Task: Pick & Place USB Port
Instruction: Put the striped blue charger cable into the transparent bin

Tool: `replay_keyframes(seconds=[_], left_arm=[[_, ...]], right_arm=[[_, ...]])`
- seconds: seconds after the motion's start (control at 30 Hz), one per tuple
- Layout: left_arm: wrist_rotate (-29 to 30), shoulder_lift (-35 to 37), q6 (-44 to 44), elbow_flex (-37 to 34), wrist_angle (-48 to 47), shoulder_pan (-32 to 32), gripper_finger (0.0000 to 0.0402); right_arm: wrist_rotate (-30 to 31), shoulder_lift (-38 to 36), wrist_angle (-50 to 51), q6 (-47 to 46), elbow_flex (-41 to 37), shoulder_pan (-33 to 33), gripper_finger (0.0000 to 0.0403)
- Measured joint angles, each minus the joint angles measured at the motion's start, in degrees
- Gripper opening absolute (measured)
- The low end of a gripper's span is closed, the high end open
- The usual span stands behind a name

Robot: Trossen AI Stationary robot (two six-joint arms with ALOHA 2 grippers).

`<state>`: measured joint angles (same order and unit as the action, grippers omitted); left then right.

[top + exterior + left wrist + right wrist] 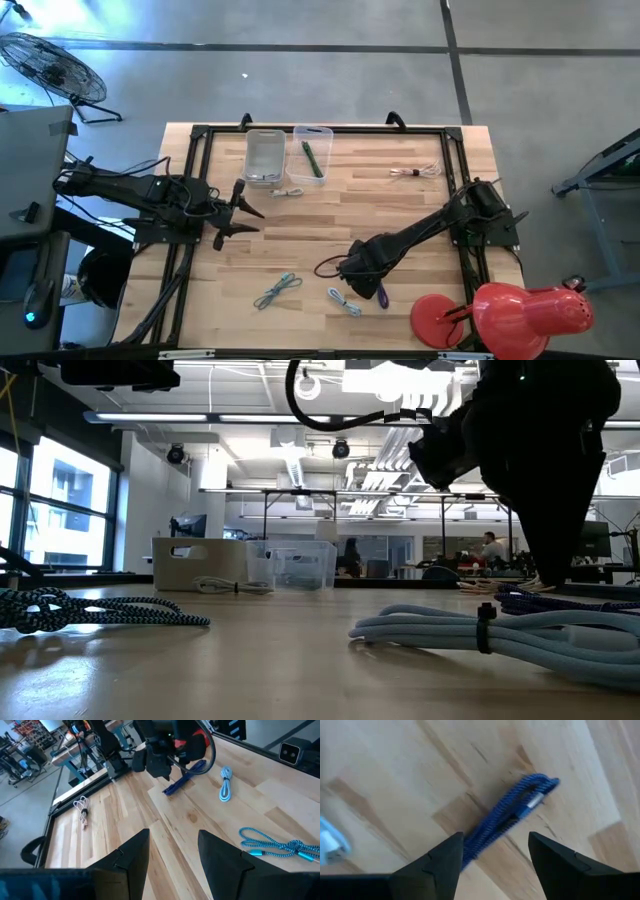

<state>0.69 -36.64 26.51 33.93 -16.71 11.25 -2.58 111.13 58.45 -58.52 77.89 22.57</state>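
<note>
A dark blue braided USB cable [512, 812], folded into a short bundle, lies flat on the wooden table [330, 225]; it also shows in the high view [381, 293] and the left wrist view [182, 777]. My right gripper [492, 855] is open and reaches toward the table's near edge [366, 283], its fingers standing over the bundle's near end, one on either side. My left gripper [172, 850] is open and waits at the table's left side [250, 213], away from every cable.
A light blue cable [345, 300] and a teal braided cable [277, 290] lie near the blue one. A white cable [288, 192] lies by two clear bins [265, 155] at the far edge. A pale cable [415, 172] lies far right, and a red lamp [520, 312] stands near right.
</note>
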Motion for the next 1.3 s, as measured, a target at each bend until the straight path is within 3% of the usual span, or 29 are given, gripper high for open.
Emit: replay_keyframes(seconds=[0.37, 0.83, 0.97, 1.13, 1.2, 1.3], left_arm=[[0.0, 0.0, -0.8, 0.0, -0.3, 0.0, 0.0165], [-0.1, 0.0, -1.4, 0.0, -1.2, 0.0, 0.0165], [0.0, 0.0, -1.5, 0.0, -1.1, 0.0, 0.0165], [0.0, -1.0, -1.5, 0.0, -2.9, 0.0, 0.0165], [0.0, -1.9, -1.4, 0.0, -3.6, 0.0, 0.0165], [0.3, -3.3, -1.3, 0.1, -2.7, 0.0, 0.0165]], right_arm=[[0.4, 0.0, -0.5, -0.7, -0.1, 0.0, 0.0211], [-3.6, -0.5, -12.4, -3.2, -10.9, 0.0, 0.0203], [-3.3, -0.4, -12.0, -3.0, -11.0, -0.1, 0.0159], [-2.6, -0.3, -11.5, -1.4, -11.1, -0.1, 0.0034], [-2.1, -0.3, -11.4, -0.5, -11.1, -0.1, 0.0019], [-0.6, -0.3, -11.2, -1.0, -11.1, 0.0, 0.0029]])
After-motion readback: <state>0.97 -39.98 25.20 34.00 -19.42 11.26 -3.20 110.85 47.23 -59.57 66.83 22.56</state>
